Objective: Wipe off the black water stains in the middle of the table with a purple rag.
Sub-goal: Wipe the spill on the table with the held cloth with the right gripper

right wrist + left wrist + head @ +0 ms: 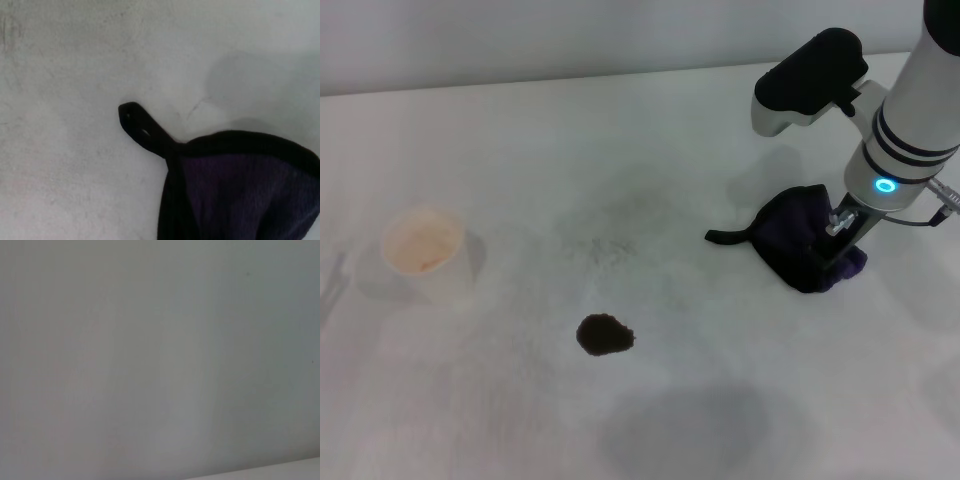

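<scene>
Head view of the white table (650,130). The right gripper (840,245) is lowered onto the purple rag (798,240) at the right side, the cloth bunched up around it; its fingers are hidden in the folds. The rag's thin black strap tail lies flat on the surface, pointing toward the left. The black water stains (605,335), a single dark oval blotch, sit well apart from the rag, nearer the front. A white paper cup (423,245) stands upright at the far left.

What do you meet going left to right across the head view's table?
White paper cup → black water stain → purple rag, its strap tail pointing left → right gripper down on the rag.
</scene>
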